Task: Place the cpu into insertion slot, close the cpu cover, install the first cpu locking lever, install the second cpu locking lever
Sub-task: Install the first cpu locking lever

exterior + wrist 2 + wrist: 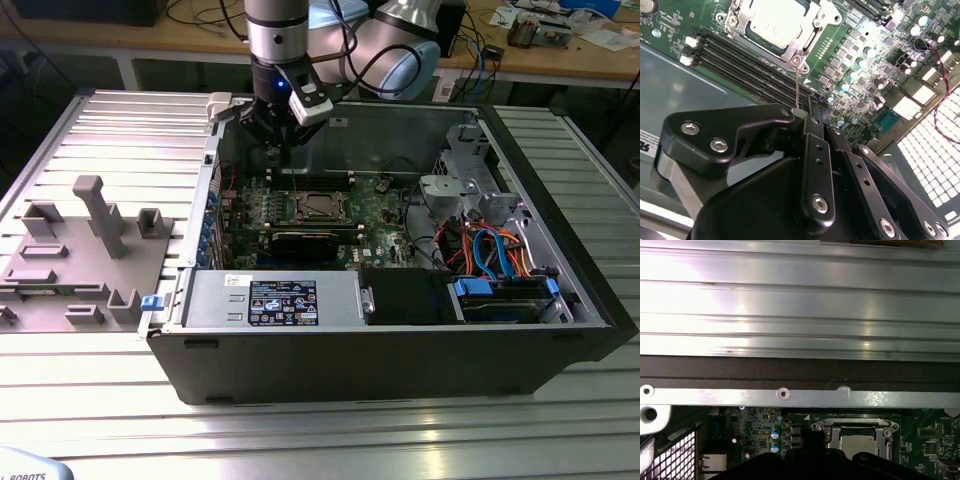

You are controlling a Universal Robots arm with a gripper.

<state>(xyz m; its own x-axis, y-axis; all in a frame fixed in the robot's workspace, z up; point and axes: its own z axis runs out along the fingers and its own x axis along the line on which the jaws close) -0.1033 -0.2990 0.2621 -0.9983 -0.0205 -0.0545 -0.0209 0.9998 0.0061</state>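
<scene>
Silvery ribbed aluminium worktop [320, 430] carries the open black computer case [400, 350], with a grey moulded fixture tray [80, 250] lying at 9 o'clock from it in the exterior view. Inside, the square insertion slot [315, 206] sits amid the green circuit board [380, 200], and the black gripper [282, 140] hangs at about 11 o'clock from it, close to the case's far wall. Open board lies toward 3 o'clock, while the case's side wall stands near at 9 o'clock. In the second wrist view the flat silvery cpu [776, 22] is seated in the slot, and the thin silvery cpu cover [740, 20] lies shut around its edges. A thin silvery wire locking lever [797, 85] runs from the cover's corner screw to the gripper [807, 112], whose jaws are drawn narrow and seem to pinch the wire's free end. Long black memory slots [750, 65] run just beside the socket's edge.
</scene>
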